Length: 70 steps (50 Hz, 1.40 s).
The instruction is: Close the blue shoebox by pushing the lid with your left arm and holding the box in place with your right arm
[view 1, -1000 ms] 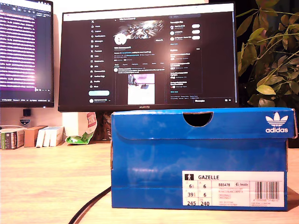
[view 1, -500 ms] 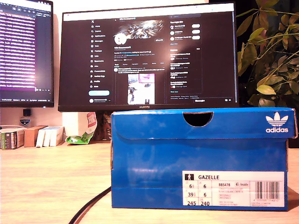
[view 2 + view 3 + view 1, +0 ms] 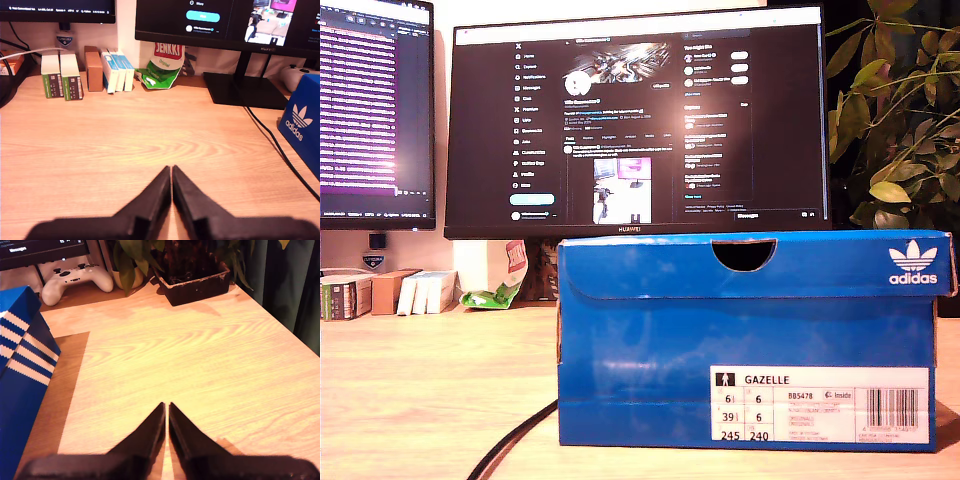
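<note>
Beside the shoebox [image 3: 745,340], lid [image 3: 755,262] apparently down, my first end effector [image 3: 171,172] and second end effector [image 3: 166,407] hover closed, empty, above the bench [image 3: 125,145].

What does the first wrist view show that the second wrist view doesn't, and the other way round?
Only the first wrist view: my first end effector, shut; small cartons; a green packet; the monitor stand; a black cable.
Only the second wrist view: my second end effector, shut; a white game controller; a potted plant.
Both: the blue shoebox and the wooden desk.
</note>
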Tool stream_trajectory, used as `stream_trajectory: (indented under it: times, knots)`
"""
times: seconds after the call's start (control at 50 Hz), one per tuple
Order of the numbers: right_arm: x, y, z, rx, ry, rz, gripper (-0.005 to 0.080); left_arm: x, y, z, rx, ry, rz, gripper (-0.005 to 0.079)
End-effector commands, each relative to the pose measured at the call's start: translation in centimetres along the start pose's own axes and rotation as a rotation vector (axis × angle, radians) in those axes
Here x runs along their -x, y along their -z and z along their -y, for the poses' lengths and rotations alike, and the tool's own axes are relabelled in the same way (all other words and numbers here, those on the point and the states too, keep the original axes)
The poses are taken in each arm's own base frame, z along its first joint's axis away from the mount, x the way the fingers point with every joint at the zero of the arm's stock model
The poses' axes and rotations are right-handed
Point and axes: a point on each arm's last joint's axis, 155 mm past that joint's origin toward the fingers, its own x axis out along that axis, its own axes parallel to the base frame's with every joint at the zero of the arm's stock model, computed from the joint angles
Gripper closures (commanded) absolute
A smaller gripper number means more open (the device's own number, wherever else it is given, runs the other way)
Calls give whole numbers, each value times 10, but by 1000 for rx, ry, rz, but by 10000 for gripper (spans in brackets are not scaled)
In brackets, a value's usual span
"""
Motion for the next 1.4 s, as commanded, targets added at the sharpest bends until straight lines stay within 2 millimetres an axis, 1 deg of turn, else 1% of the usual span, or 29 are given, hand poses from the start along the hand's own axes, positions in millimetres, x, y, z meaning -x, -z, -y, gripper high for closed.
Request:
stream_trajectory:
  times: [0.0, 0.3, 0.36, 0.42, 0.48, 0.6, 0.72, 0.76, 0.78, 0.82, 0.86, 0.88, 0.9, 0.92, 1.02, 1.08, 1.1, 1.12, 1.2, 1.38]
  knots:
    - [-3, 8, 1, 4, 2, -15, 757, -3, 17, -3, 2, -7, -38, 752]
    - [-3, 7, 2, 5, 7, -14, 757, -3, 17, -3, 2, -7, -38, 752]
    - [-3, 6, 4, 21, 20, -9, 757, -3, 17, -3, 2, -7, -38, 752]
    - [-3, 2, 12, 51, 54, 8, 757, -3, 17, -3, 2, -7, -38, 752]
    - [-3, 3, 14, 88, 60, 4, 757, -3, 17, -3, 2, -6, -38, 752]
    - [-3, 1, 10, 160, 31, 12, 757, -3, 17, -3, 2, -6, -38, 752]
    - [-3, 0, 3, 180, -19, 17, 757, -3, 17, -3, 2, -7, -38, 752]
    - [-4, -2, 5, 188, -11, 23, 757, -3, 17, -3, 2, -7, -38, 752]
    - [-4, -1, -2, 187, -54, 26, 757, -3, 17, -3, 2, -6, -38, 752]
    - [-5, -2, -6, 181, -79, 34, 757, -3, 17, -3, 2, -6, -38, 752]
    - [-5, -7, -11, 170, -104, 62, 757, -3, 17, -3, 2, -7, -38, 752]
    - [-6, -7, -10, 162, -101, 63, 757, -3, 17, -3, 2, -7, -38, 752]
    - [-6, -12, -9, 143, -98, 83, 757, -3, 17, -3, 2, -7, -38, 752]
    - [-6, -12, -14, 138, -125, 87, 757, -3, 17, -3, 2, -6, -38, 752]
    - [-7, -14, -14, 130, -126, 104, 757, -3, 17, -3, 2, -6, -38, 752]
    - [-8, -20, -12, 99, -119, 133, 757, -3, 17, -3, 2, -6, -38, 752]
    - [-9, -17, -11, 79, -118, 125, 757, -3, 17, -3, 2, -6, -38, 752]
    - [-9, -25, -11, 64, -121, 161, 757, -3, 17, -3, 2, -6, -38, 752]
    - [-9, -28, -13, 38, -131, 185, 757, -3, 17, -3, 2, -6, -38, 752]
    - [-10, -23, -13, 94, -129, 168, 757, -3, 17, -3, 2, -6, -38, 752]
